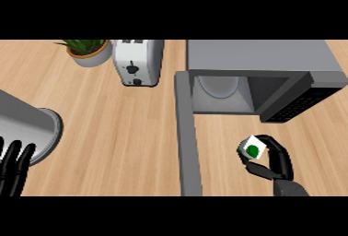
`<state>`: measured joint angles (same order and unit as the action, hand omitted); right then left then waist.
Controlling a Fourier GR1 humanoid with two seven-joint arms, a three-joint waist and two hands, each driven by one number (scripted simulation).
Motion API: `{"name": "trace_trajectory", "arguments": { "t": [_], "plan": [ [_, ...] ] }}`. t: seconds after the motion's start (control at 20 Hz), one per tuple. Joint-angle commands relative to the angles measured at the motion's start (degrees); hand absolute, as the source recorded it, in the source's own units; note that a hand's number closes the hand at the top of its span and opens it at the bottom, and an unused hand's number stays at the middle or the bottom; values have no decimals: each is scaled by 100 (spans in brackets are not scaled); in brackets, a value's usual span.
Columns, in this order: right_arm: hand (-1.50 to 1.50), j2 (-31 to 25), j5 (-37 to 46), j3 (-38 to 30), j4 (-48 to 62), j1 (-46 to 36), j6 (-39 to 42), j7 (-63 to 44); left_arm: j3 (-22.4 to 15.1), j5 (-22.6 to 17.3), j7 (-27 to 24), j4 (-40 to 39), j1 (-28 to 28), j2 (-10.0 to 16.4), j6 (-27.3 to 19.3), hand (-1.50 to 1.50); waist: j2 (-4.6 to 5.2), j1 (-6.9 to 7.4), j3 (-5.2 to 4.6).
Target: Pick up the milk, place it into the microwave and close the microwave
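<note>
At the near left edge of the head view, the left hand [15, 170] rests with its fingers straight and pointing up, wide and holding nothing. Its fingertips overlap the rim of a large grey round-ended object [31, 129] that runs off the left edge; what this object is cannot be told.

Further right, at the far side of the wooden desk [122, 138], a green plant in a pale pot [87, 50] stands just beside a white toaster [138, 62], the plant on the toaster's left.

Right of the toaster is the grey microwave [262, 57]. Its door [188, 138] is swung fully open and seen edge-on as a long grey strip, running from the left side of the microwave's opening to the near edge of the view. Inside the open cavity lies a pale round turntable plate [221, 86]. The dark control panel [299, 102] sits at the right of the opening.

Near the right of the view, in front of the microwave and to the right of the open door, the right hand [277, 159] has its fingers and thumb curled round the milk [253, 148], a small white carton with a green mark. The carton is tilted in the hand. It is outside the microwave, near the cavity but apart from it. Whether it is clear of the desk cannot be told.
</note>
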<state>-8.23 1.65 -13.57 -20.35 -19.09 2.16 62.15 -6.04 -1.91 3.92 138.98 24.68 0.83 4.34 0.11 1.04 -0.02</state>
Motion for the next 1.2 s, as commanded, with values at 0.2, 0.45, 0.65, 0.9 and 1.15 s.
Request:
{"name": "trace_trajectory", "arguments": {
  "t": [0.2,0.45,0.65,0.9,1.15],
  "plan": [
    [150,-88,178,473,-434,594,1197,886,151,-106,-125,-88,149,-54,-3,-150,-22,-95,2],
    [150,239,161,776,-1120,951,1094,750,85,-89,296,337,120,-36,-85,-150,-29,-111,4],
    [150,426,50,1027,-2452,1356,763,-114,261,-314,-99,-18,316,-79,80,-150,-42,-128,-8],
    [150,616,-68,1217,-3966,1550,318,-1392,835,-633,449,34,-232,146,-22,-150,-30,-154,-7],
    [150,715,139,1476,-4451,1276,-156,-1955,963,-843,-341,-154,522,163,484,-150,-28,-69,-4]
  ]
}}
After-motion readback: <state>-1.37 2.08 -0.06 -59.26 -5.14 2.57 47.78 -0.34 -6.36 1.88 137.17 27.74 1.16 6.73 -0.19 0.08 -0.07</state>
